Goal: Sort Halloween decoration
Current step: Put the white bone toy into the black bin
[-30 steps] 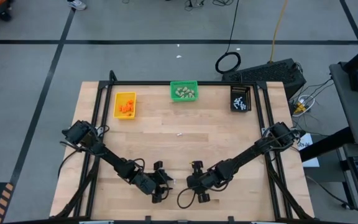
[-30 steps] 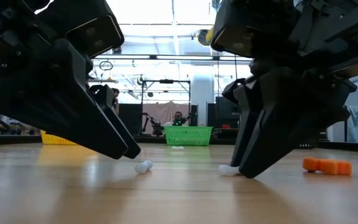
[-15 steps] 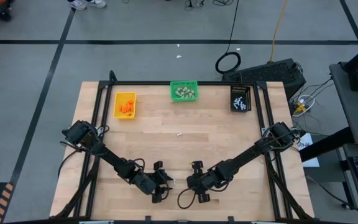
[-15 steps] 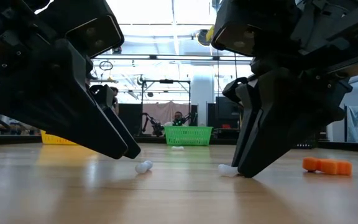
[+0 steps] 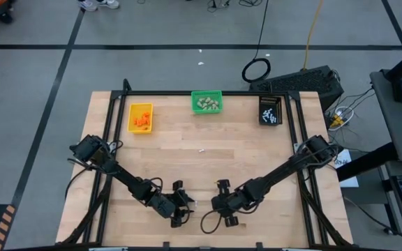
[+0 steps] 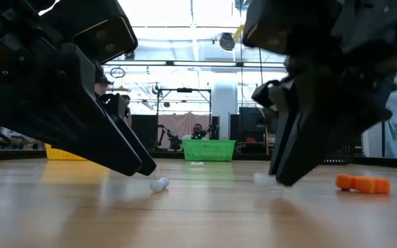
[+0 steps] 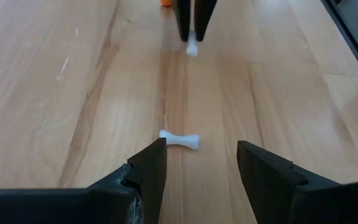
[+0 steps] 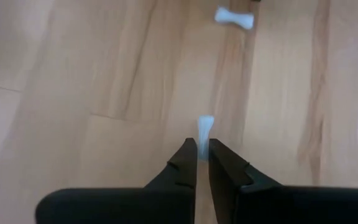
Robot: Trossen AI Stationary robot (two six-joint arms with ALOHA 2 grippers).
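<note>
My right gripper is low over the near middle of the table, shut on a thin white stick. My left gripper hovers open just to its left. A second white stick lies flat on the wood just ahead of the left fingertips, touching neither finger. An orange piece lies on the table near the right gripper. Another tiny white piece lies at mid-table. The yellow bin, green bin and black bin stand along the far edge. My right gripper pinches one end of the white stick between its two fingertips. The fingers slant down from the table's right. The stick's other end juts out beyond the tips. In the low view the stick hangs just clear of the wood.
The yellow bin holds orange bits, the green bin beige lumps, the black bin white sticks. Bare wood lies between the grippers and the bins. A black frame borders the table. The two grippers stand close together.
My right gripper has risen a little and drawn slightly back with the white stick. The stick lay on the wood a second ago and now hangs just above it.
</note>
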